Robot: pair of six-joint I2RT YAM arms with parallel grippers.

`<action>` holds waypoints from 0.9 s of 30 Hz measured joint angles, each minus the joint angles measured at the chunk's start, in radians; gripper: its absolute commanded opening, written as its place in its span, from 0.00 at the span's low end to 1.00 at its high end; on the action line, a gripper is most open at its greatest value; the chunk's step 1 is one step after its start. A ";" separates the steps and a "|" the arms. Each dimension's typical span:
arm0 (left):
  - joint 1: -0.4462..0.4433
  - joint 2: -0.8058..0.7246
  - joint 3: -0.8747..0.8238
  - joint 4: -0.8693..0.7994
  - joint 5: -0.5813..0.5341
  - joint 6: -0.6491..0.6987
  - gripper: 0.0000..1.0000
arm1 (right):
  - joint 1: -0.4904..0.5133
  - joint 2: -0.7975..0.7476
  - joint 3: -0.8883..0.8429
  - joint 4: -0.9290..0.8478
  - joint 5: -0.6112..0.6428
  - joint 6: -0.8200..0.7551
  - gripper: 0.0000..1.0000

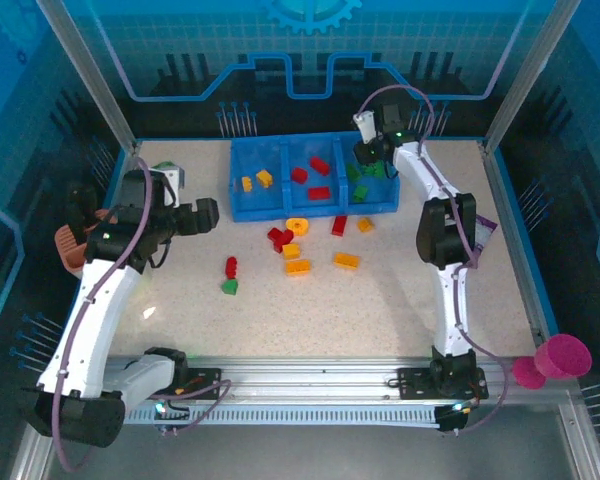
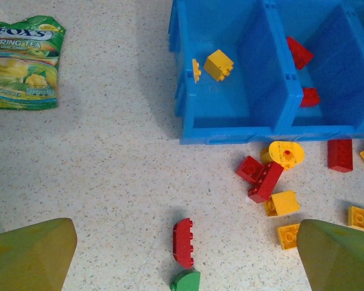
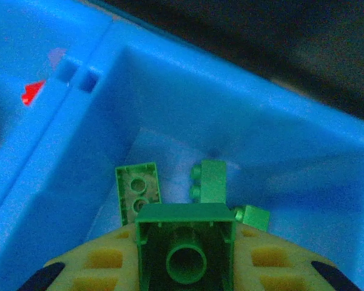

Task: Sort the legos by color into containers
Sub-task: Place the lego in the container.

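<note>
One packet (image 2: pixel 24 63) reading "FOX'S SPRING TEA" is lying on the speckled table (image 2: pixel 109 182) inside blue-lit walls. Nearby, the left pincer (image 2: pixel 185 239) is hanging released above loose bricks (image 2: pixel 267 180); the right pincer (image 3: pixel 185 267) is grasping a green brick (image 3: pixel 185 218) over the blue tray's (image 3: pixel 261 139) right compartment.

You have a speckled beige tabletop (image 1: pixel 380 300) under cool, bluish light. Translucent blue panels (image 1: pixel 180 40) wall it at twelve o'clock, aluminium posts (image 1: pixel 90 70) rise at ten and two, and a slotted rail (image 1: pixel 310 378) runs along six.
</note>
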 measured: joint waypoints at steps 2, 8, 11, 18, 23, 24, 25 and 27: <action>0.001 0.008 0.000 0.005 0.011 0.000 0.95 | 0.000 0.000 -0.005 -0.011 0.001 -0.005 0.28; 0.001 0.033 0.000 0.024 0.041 0.000 0.94 | 0.000 -0.051 -0.165 -0.002 0.028 -0.031 0.48; 0.002 0.034 0.000 0.025 0.055 0.000 0.94 | 0.003 -0.083 -0.237 0.000 0.031 -0.039 0.49; 0.002 0.033 0.000 0.029 0.071 -0.001 0.94 | 0.013 -0.206 -0.263 -0.031 0.027 -0.069 0.52; 0.002 0.026 0.000 0.029 0.084 -0.005 0.94 | 0.057 -0.348 -0.244 -0.083 0.034 -0.064 0.51; 0.002 0.023 0.000 0.029 0.085 -0.005 0.95 | 0.072 -0.377 -0.245 -0.093 0.034 -0.053 0.51; 0.002 0.017 0.000 0.029 0.085 -0.005 0.95 | 0.092 -0.411 -0.251 -0.100 0.034 -0.036 0.52; 0.002 0.003 0.000 0.029 0.085 -0.005 0.95 | 0.144 -0.487 -0.294 -0.097 0.026 0.009 0.56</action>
